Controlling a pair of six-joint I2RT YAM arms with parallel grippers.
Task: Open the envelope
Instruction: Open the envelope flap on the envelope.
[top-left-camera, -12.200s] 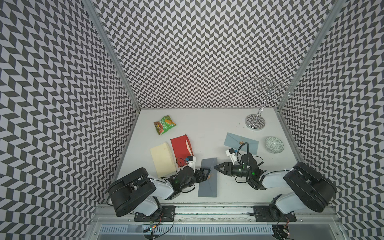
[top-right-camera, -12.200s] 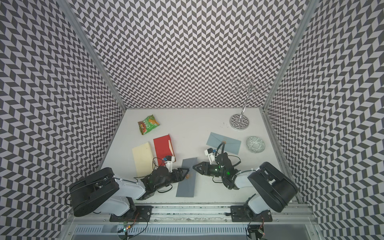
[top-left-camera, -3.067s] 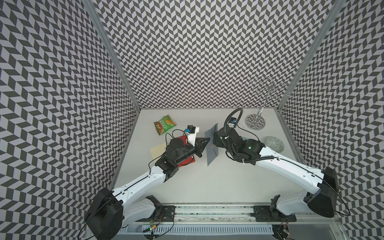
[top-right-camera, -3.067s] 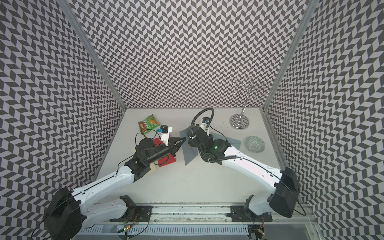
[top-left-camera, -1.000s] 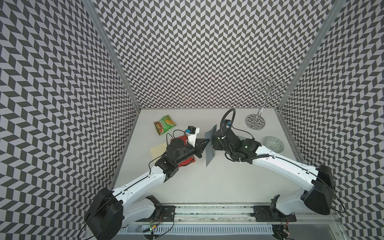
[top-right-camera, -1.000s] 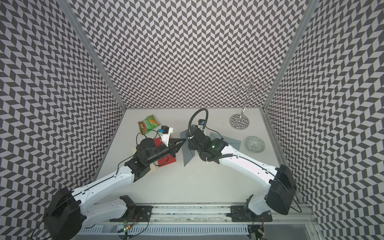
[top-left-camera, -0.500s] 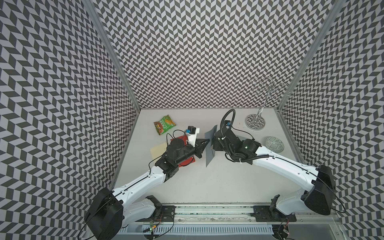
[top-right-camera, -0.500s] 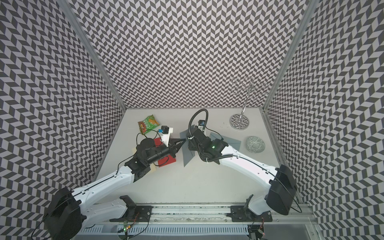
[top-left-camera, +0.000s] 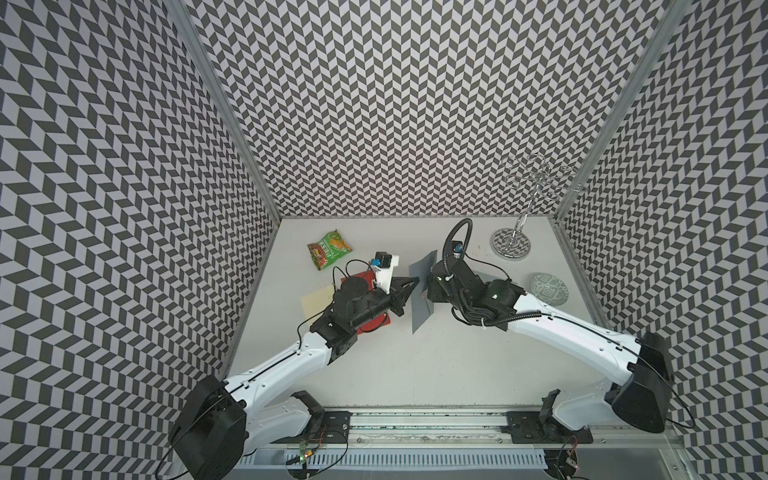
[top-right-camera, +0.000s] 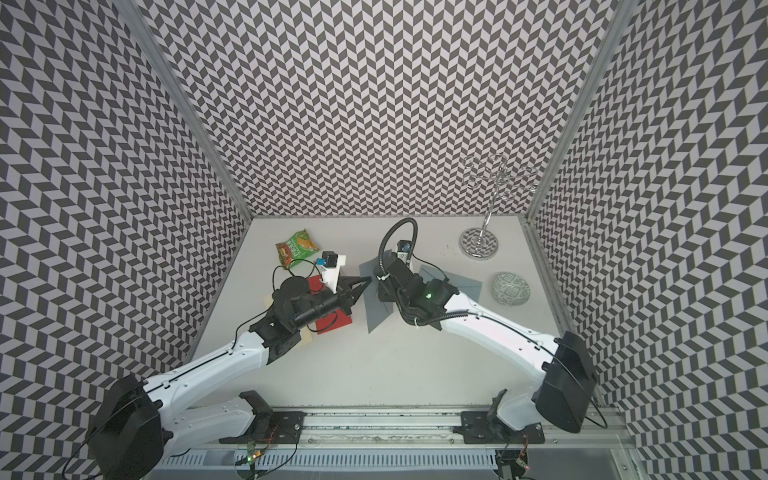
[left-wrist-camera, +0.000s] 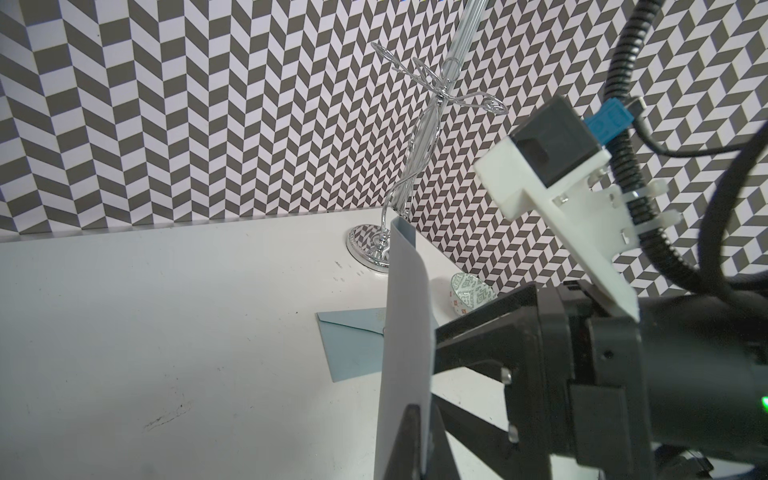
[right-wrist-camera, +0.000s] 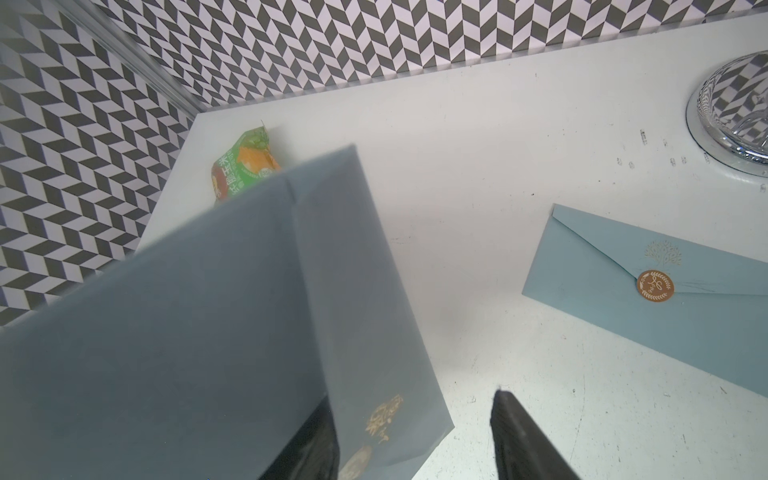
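Note:
A grey-blue envelope (top-left-camera: 420, 296) (top-right-camera: 376, 307) hangs on edge above the middle of the table. My left gripper (top-left-camera: 412, 286) (left-wrist-camera: 419, 411) is shut on its edge (left-wrist-camera: 405, 311). My right gripper (top-left-camera: 428, 286) (right-wrist-camera: 411, 415) meets it from the opposite side and stands open. In the right wrist view one finger (right-wrist-camera: 316, 449) sits behind the flap (right-wrist-camera: 365, 311), which carries a gold print and a seal. The other finger (right-wrist-camera: 523, 440) is apart from the paper.
A light blue sealed envelope (right-wrist-camera: 665, 299) (top-right-camera: 461, 286) lies flat under my right arm. A red envelope (top-right-camera: 332, 324) and a cream one (top-left-camera: 316, 301) lie under my left arm. At the back are a snack packet (top-left-camera: 329, 249) and a chrome stand (top-left-camera: 511, 245), and at the right edge a patterned dish (top-left-camera: 549, 289).
The envelope, flat at the table's front twelve seconds ago, is held up at mid-table. Over three seconds my right gripper drew in closer to it. My right gripper shifted slightly right in the last second.

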